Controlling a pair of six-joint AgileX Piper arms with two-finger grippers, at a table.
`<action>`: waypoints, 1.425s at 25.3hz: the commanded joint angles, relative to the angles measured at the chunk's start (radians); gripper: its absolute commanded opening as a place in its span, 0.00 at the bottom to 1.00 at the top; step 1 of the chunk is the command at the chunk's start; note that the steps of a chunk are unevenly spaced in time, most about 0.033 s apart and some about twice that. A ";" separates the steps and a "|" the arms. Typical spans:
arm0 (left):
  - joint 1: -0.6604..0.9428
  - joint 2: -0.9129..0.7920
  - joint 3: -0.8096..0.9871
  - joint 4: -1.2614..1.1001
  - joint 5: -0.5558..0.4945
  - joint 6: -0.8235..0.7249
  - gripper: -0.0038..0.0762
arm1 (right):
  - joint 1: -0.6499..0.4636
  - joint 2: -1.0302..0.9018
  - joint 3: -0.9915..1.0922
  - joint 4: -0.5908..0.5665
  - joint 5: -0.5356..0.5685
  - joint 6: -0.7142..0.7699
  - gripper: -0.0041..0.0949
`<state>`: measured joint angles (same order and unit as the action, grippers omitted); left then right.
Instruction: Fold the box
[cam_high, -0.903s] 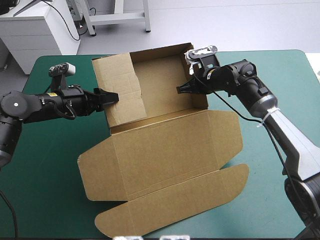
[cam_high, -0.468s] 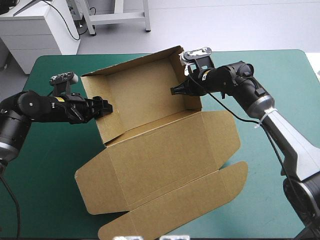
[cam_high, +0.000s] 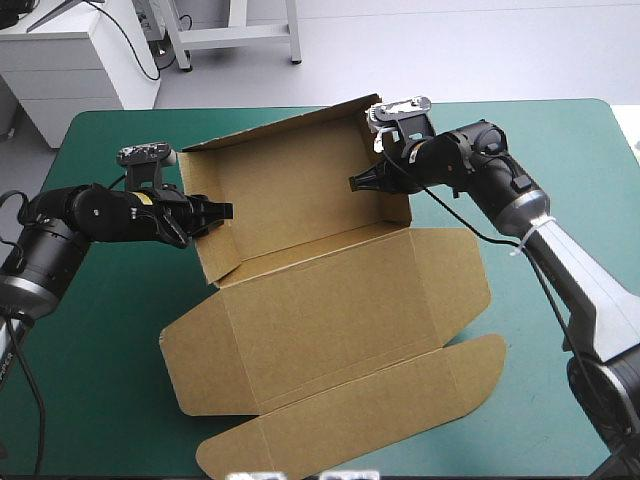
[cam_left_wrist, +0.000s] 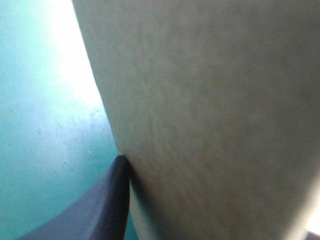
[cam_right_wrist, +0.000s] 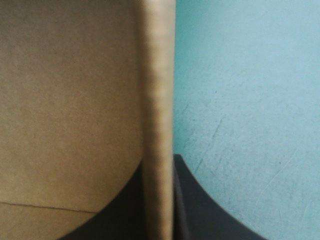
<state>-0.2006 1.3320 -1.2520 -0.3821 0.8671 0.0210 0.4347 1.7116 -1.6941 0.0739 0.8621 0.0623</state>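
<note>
left hand (cam_high: 224, 211), right hand (cam_high: 356, 183) pinching box (cam_high: 330, 300) walls

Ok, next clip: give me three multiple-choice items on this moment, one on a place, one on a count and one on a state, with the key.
1. Where does the right gripper grip the box?
A) its right side wall
B) the rounded front flap
C) the back wall's top edge

2. How many grippers hold the box?
A) none
B) one
C) two

3. How does the lid lie?
A) flat on the table
B) upright
C) over the tray

Key:
1 A, that wall's edge runs between its fingers.
2 C, the left gripper pinches the left wall too.
3 A, it lies spread toward the near edge.
</note>
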 joint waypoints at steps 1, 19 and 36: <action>-0.042 -0.033 -0.031 -0.002 -0.127 -0.031 0.04 | 0.023 -0.037 -0.031 -0.013 -0.019 0.032 0.03; -0.099 -0.032 -0.031 0.241 -0.166 -0.070 0.05 | 0.092 0.059 -0.031 0.006 0.008 0.109 0.02; -0.099 -0.033 -0.031 0.226 -0.076 -0.070 0.42 | 0.092 0.125 -0.031 0.017 0.006 0.113 0.02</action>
<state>-0.2830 1.3382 -1.2511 -0.1084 0.8606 -0.0554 0.5153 1.8855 -1.6974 0.0789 0.8996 0.2006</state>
